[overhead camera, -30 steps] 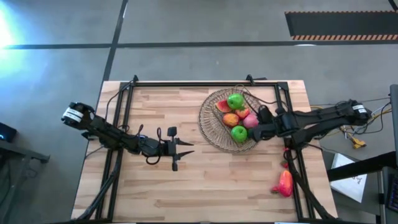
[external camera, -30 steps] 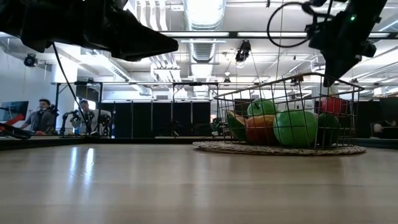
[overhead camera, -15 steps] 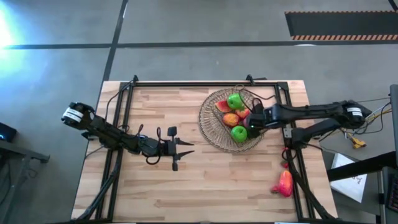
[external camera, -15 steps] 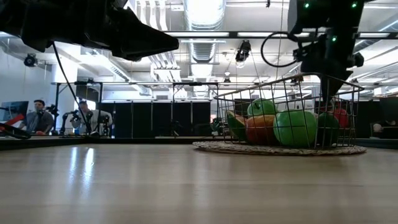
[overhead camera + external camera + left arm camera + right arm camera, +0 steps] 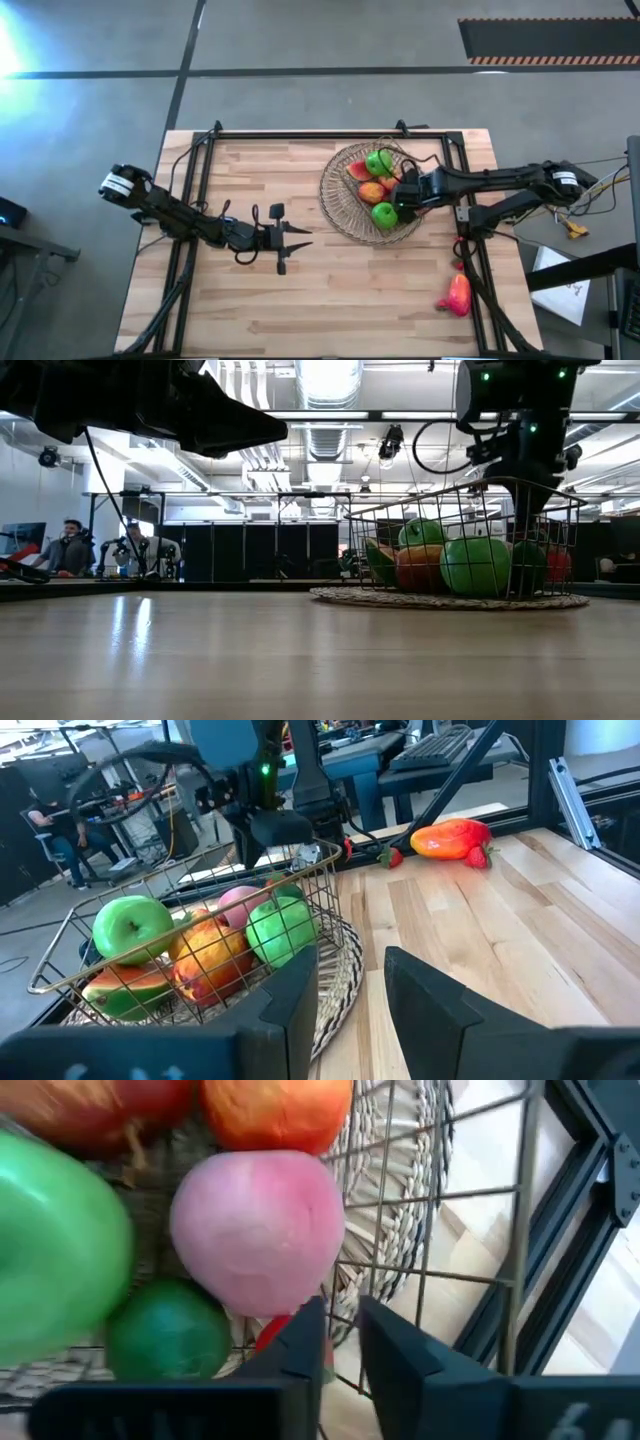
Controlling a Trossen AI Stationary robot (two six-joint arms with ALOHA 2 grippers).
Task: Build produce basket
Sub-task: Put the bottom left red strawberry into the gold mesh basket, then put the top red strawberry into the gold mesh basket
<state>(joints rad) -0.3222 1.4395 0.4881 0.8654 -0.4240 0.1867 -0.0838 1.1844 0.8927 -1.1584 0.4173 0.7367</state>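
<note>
The wire basket (image 5: 333, 178) stands on a round woven mat (image 5: 345, 228) at the table's far right. It holds two green apples (image 5: 378, 161) (image 5: 384, 212), an orange piece (image 5: 371, 192), a red slice (image 5: 357, 170), a pink piece (image 5: 258, 1230) and a small dark-green one (image 5: 165, 1330). My right gripper (image 5: 401, 197) points steeply down into the basket's right side, fingers slightly apart, nothing between them. A red piece (image 5: 558, 565) lies on the basket floor below it. My left gripper (image 5: 300, 240) waits open at the table's middle.
An orange-red pepper (image 5: 457, 292) lies on the table near the front right corner, with a small red piece (image 5: 459, 264) just behind it. Black frame rails (image 5: 300, 135) run along the table's far edge and sides. Bare wood spreads between the basket and the near edge.
My right gripper has gone toward the table's left, over the basket's right rim, and sunk into it, tipping steeper. The red piece that it carried has come free of the fingertips and now lies low in the basket's right side.
</note>
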